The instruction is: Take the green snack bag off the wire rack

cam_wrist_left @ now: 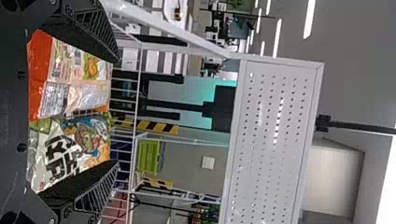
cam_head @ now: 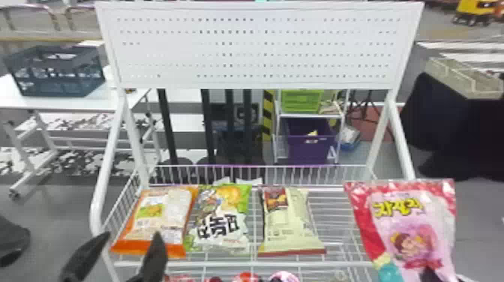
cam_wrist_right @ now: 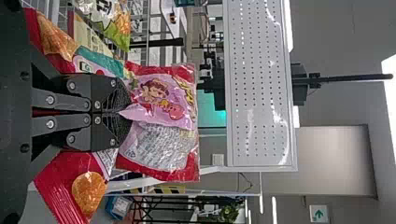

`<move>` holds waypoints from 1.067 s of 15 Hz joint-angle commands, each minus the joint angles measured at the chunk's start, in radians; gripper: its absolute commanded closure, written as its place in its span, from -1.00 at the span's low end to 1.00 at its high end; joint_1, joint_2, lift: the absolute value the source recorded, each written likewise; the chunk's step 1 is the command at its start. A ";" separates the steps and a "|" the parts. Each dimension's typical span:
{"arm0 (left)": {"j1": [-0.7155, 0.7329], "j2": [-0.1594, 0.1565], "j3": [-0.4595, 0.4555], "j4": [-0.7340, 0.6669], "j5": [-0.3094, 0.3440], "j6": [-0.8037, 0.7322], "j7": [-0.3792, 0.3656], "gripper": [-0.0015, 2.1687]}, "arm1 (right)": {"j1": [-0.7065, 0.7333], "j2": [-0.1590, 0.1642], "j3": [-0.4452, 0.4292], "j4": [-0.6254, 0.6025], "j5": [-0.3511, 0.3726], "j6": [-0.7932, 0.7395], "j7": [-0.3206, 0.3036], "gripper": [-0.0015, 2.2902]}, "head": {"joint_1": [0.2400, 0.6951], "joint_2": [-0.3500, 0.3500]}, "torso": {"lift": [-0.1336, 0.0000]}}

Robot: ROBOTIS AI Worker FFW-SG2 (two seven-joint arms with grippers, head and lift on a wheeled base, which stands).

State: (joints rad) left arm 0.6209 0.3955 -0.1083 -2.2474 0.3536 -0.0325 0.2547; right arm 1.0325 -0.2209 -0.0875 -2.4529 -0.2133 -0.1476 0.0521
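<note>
The green snack bag (cam_head: 221,221) lies on the wire rack (cam_head: 240,263), second from the left, its face showing bold black lettering on white with green at the corners. An orange-edged bag (cam_head: 155,221) lies just to its left, and a pale cream bag (cam_head: 288,225) with a dark red near edge lies to its right, with a strip of bare wire between them.

The left end effector (cam_head: 119,258) is at the near left of the rack, its two fingers spread well apart, with nothing pinched between them. The right end effector (cam_head: 430,275) has its fingers pressed together on a pink and red bag (cam_head: 408,225), which is held up at the rack's right side; in the right wrist view the film is creased where they grip it.

Red and pink packages (cam_head: 247,277) show below the rack's near edge. A white perforated panel (cam_head: 255,48) stands above the rack's far side. Beyond, a dark crate (cam_head: 56,80) sits on a white table (cam_head: 18,101) at the far left, and a lime green bin (cam_head: 302,101) stands above a purple one (cam_head: 309,144).
</note>
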 commanded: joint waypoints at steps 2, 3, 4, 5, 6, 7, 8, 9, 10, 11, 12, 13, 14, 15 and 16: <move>-0.234 0.031 -0.180 0.166 0.001 0.044 0.049 -0.87 | 0.003 0.000 -0.001 -0.001 0.000 0.000 0.000 0.90 | 0.14 0.00 | 1.00; -0.303 0.033 -0.229 0.220 0.004 0.059 0.070 -0.87 | 0.001 -0.002 -0.001 -0.001 0.000 0.000 0.000 0.90 | 0.14 0.00 | 1.00; -0.397 0.031 -0.297 0.295 0.004 0.087 0.098 -0.87 | -0.002 -0.003 0.000 0.003 -0.001 0.003 0.000 0.90 | 0.14 0.00 | 1.00; -0.480 0.028 -0.364 0.356 0.001 0.118 0.132 -0.87 | -0.003 -0.005 -0.001 0.005 -0.003 0.003 0.000 0.90 | 0.14 0.00 | 1.00; -0.561 0.019 -0.419 0.422 0.012 0.142 0.146 -0.87 | -0.005 -0.005 0.000 0.005 -0.003 0.003 0.000 0.90 | 0.14 0.00 | 1.00; -0.618 -0.001 -0.438 0.502 0.044 0.152 0.144 -0.87 | -0.006 -0.005 0.000 0.005 -0.003 0.003 0.000 0.90 | 0.14 0.00 | 1.00; -0.665 -0.020 -0.458 0.568 0.073 0.152 0.144 -0.87 | -0.006 -0.005 0.000 0.005 -0.001 0.003 0.000 0.90 | 0.14 0.00 | 1.00; -0.707 -0.030 -0.475 0.635 0.094 0.152 0.141 -0.87 | -0.006 -0.005 -0.001 0.006 -0.001 0.003 0.000 0.90 | 0.14 0.00 | 1.00; -0.739 -0.040 -0.488 0.686 0.108 0.152 0.139 -0.87 | -0.005 -0.005 -0.001 0.006 -0.004 0.003 0.000 0.90 | 0.14 0.00 | 1.00; -0.760 -0.046 -0.493 0.718 0.122 0.152 0.138 -0.87 | -0.003 -0.003 -0.001 0.006 -0.003 0.003 0.002 0.90 | 0.14 0.00 | 1.00; -0.776 -0.049 -0.495 0.746 0.133 0.155 0.138 -0.87 | -0.003 -0.003 -0.001 0.006 -0.003 0.003 0.000 0.90 | 0.14 0.00 | 1.00; -0.787 -0.049 -0.495 0.764 0.142 0.164 0.135 -0.87 | -0.003 -0.003 -0.001 0.006 -0.001 0.003 0.002 0.90 | 0.14 0.00 | 1.00; -0.788 -0.047 -0.495 0.772 0.143 0.176 0.135 -0.86 | -0.003 -0.002 -0.001 0.006 -0.001 0.003 0.002 0.90 | 0.14 0.00 | 1.00; -0.787 -0.044 -0.493 0.766 0.143 0.191 0.133 -0.78 | -0.003 -0.003 -0.001 0.006 -0.003 0.003 0.002 0.90 | 0.14 0.00 | 1.00; -0.776 -0.040 -0.485 0.753 0.147 0.204 0.126 -0.48 | -0.005 -0.003 -0.001 0.006 -0.003 0.003 0.002 0.90 | 0.14 0.00 | 1.00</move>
State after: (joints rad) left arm -0.1638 0.3505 -0.6011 -1.4834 0.4967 0.1535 0.3853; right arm 1.0292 -0.2238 -0.0890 -2.4467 -0.2155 -0.1448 0.0535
